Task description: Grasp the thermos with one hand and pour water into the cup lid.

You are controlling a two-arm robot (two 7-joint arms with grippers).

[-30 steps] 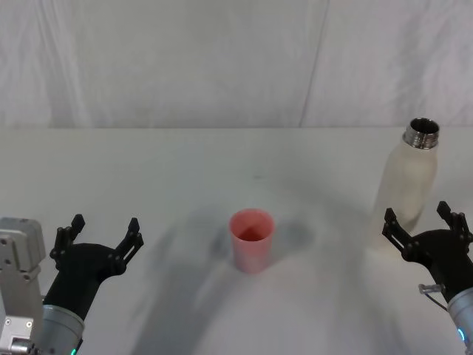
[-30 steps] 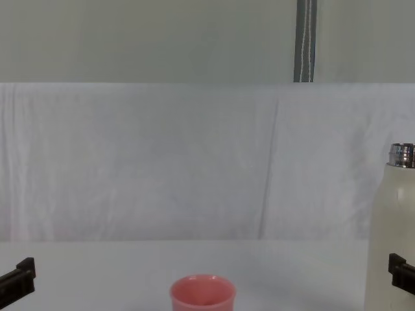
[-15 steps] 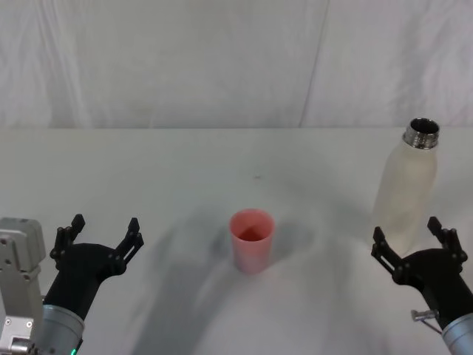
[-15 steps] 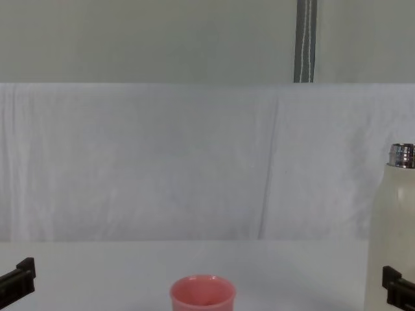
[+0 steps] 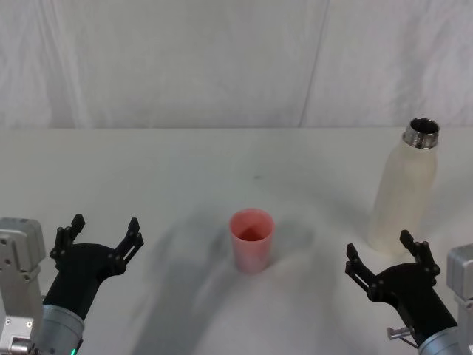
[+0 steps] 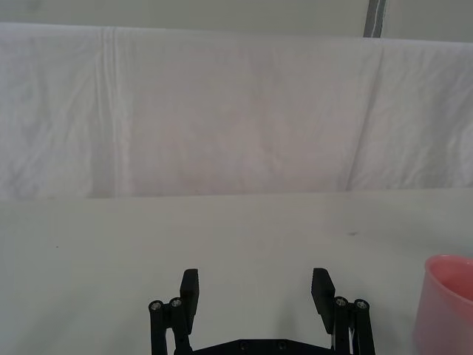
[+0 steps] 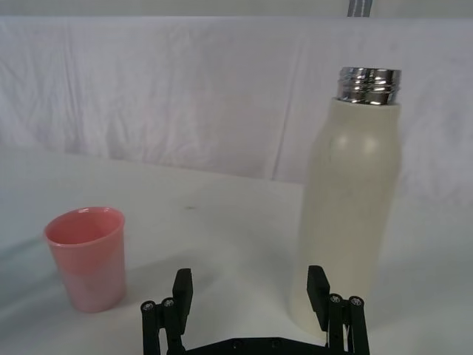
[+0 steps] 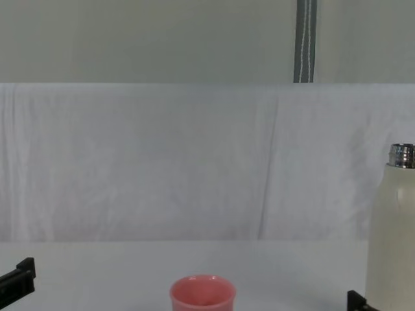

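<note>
Notably both grippers' jaws wide, empty; thermos [image 5: 403, 188] base hidden behind right gripper [image 5: 383, 259].

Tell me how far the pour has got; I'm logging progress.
Nothing is done yet. The thermos stands upright and uncapped on the table, ungrasped; the cup lid sits apart from it. The right gripper hangs open just short of the thermos; the left gripper hangs open, idle. Grasping, lifting and pouring remain.

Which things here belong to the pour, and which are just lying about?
For the job:
- bottle, upright on the right, uncapped
- pink cup, mid-table
- right tool, open, short of the bottle
- left tool, open, parked on the left

Just there:
- white cloth backdrop
- table
</note>
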